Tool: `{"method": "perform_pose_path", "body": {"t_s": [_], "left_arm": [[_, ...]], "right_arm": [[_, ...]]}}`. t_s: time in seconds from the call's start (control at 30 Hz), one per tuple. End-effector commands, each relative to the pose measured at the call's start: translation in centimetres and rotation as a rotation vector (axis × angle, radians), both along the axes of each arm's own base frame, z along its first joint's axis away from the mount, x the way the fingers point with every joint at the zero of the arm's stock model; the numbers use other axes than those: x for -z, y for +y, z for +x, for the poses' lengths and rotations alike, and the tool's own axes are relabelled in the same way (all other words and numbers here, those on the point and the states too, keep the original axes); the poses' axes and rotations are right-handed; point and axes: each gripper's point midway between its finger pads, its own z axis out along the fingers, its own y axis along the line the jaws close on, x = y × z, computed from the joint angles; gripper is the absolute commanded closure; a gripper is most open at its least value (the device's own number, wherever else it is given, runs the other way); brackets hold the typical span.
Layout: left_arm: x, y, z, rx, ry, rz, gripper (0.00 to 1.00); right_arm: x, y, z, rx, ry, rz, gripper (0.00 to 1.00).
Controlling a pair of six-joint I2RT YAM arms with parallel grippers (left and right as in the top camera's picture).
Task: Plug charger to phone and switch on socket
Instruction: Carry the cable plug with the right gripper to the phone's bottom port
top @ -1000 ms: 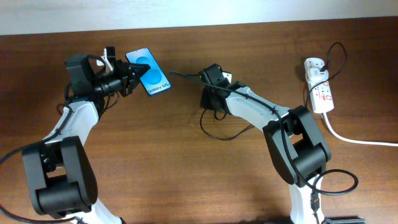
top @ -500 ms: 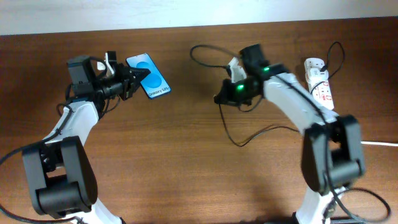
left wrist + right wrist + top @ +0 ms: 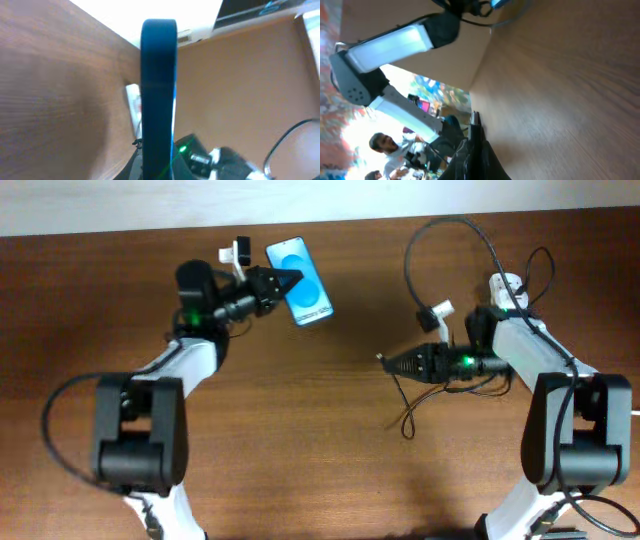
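Note:
The phone [image 3: 300, 282], blue screen lit, is held tilted above the table at the back centre by my left gripper [image 3: 272, 283], which is shut on its left end. In the left wrist view the phone [image 3: 159, 85] shows edge-on between the fingers [image 3: 157, 172]. My right gripper [image 3: 390, 362] points left and is shut on the charger's connector tip [image 3: 381, 359], seen between its fingers [image 3: 476, 145] in the right wrist view [image 3: 475, 119]. The thin black cable [image 3: 408, 255] hangs down from it. The tip is apart from the phone. The socket [image 3: 499, 284] lies at the back right, partly hidden by the right arm.
Slack black cable coils on the table [image 3: 405, 420] in front of the right gripper. The table's back edge [image 3: 120, 230] meets a white wall. The left arm [image 3: 390, 42] shows in the right wrist view. People and bright clutter show beyond the table.
My left gripper has carried the phone to the right, toward the centre. My right arm has swung right and turned, now pointing the connector tip left; the cable trails in a big loop.

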Motion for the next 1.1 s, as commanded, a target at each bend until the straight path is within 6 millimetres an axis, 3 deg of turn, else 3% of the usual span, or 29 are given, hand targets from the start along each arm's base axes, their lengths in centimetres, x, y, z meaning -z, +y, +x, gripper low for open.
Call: {"method": "perform_pose_path", "body": {"t_s": [0.0,0.1,0.2,0.33,0.43,0.5,0.7,0.83,1.07], "left_arm": [[2.1,-2.6,0.5,-0.029,0.234,-0.1,1.0],[3.4,-4.7,0.0,-0.023,0.297,-0.11,1.0],[2.2,-6.2,0.1,-0.044,0.225,-0.124,1.0],[1.8,-6.5,0.3,-0.051,0.209,-0.129,1.0],[1.8,-6.5,0.3,-0.053,0.209,-0.128,1.0],[1.8,-6.2,0.7,-0.074,0.207,-0.129,1.0],[1.0,-4.2,1.4,-0.055,0.194,-0.137,1.0],[0.6,-3.0,1.5,-0.037,0.188,-0.14,1.0],[0.6,-3.5,0.7,0.013,0.243,-0.16,1.0]], "right_arm": [[-0.3,0.0,-0.1,0.021,-0.088,0.061,0.96],[-0.1,0.0,0.2,0.021,-0.095,0.06,0.96],[0.1,-0.1,1.0,0.026,-0.041,0.063,0.96],[0.3,-0.3,3.4,0.043,0.157,0.074,0.96],[1.6,-0.5,5.0,0.092,0.326,-0.001,0.96],[1.1,0.1,6.0,0.092,0.383,0.009,0.96],[0.0,5.1,6.0,-0.011,0.33,-0.006,0.96],[0.1,5.4,6.6,0.011,0.317,-0.026,0.96],[0.1,6.6,7.3,0.021,0.225,-0.052,0.96]]}}
